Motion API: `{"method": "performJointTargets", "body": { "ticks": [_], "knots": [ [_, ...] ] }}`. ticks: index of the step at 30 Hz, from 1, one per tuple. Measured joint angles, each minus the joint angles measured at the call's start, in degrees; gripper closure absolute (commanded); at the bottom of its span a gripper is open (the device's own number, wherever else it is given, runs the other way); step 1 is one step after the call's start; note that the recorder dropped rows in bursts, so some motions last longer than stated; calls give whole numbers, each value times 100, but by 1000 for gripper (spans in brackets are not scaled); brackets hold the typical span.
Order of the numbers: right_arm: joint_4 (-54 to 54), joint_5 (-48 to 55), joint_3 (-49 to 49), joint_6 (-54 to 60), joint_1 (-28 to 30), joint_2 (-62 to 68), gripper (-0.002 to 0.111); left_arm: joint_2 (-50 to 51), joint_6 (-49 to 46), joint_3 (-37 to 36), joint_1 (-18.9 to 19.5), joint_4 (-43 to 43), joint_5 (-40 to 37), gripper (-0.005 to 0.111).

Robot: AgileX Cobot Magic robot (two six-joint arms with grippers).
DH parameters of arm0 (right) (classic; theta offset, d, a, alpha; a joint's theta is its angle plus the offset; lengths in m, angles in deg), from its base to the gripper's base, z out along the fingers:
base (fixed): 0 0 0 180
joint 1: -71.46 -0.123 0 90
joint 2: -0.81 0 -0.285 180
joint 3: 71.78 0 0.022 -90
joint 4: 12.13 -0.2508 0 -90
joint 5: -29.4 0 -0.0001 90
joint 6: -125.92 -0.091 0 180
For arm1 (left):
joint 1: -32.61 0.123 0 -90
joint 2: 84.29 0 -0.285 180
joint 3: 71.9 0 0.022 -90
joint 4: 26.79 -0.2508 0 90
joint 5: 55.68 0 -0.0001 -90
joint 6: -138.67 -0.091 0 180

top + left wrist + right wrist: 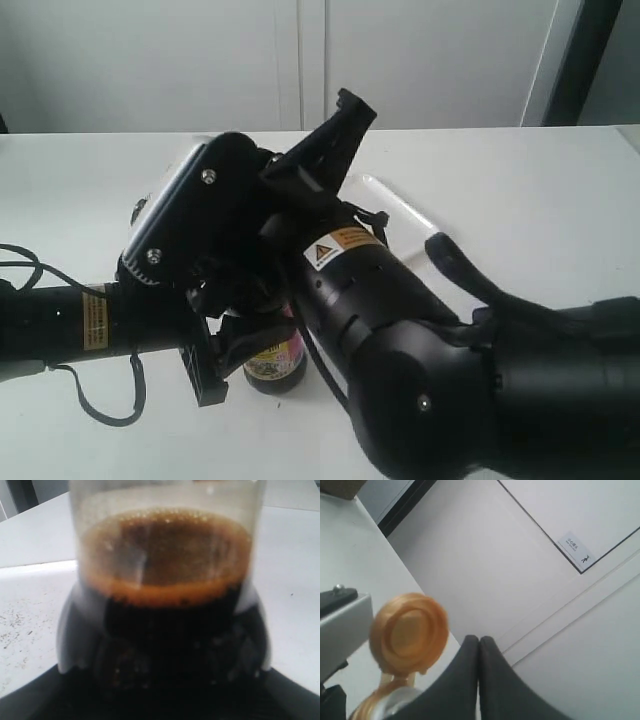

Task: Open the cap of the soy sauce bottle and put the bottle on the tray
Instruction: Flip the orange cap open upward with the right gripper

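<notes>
Holding the soy sauce bottle (275, 365) firmly upright on the table (560, 200), the left gripper (215, 360) steadied it for opening, while the right gripper (479, 652), fingers pressed together and empty, was beside the already lifted cap (409, 632).

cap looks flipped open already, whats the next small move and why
Probably draw the right pincer clear of the bottle top. The cap stands flipped up on its hinge, and the right pincer's fingers are pressed together beside it holding nothing. The soy sauce bottle fills the left wrist view, seemingly held by the left pincer, and rests on the table, so it can then go to the tray.
</notes>
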Motion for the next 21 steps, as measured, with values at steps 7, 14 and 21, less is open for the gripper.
{"method": "performJointTargets", "body": {
  "ticks": [7,14,21],
  "knots": [
    [-15,373,486,0,0,147,108,0,-37,0,0,0,-11,106],
    [-189,385,656,-127,12,145,108,0,-60,0,0,0,-11,106],
    [-180,1680,679,-1049,601,-260,108,0,-60,0,0,0,-11,106]
  ]
}}
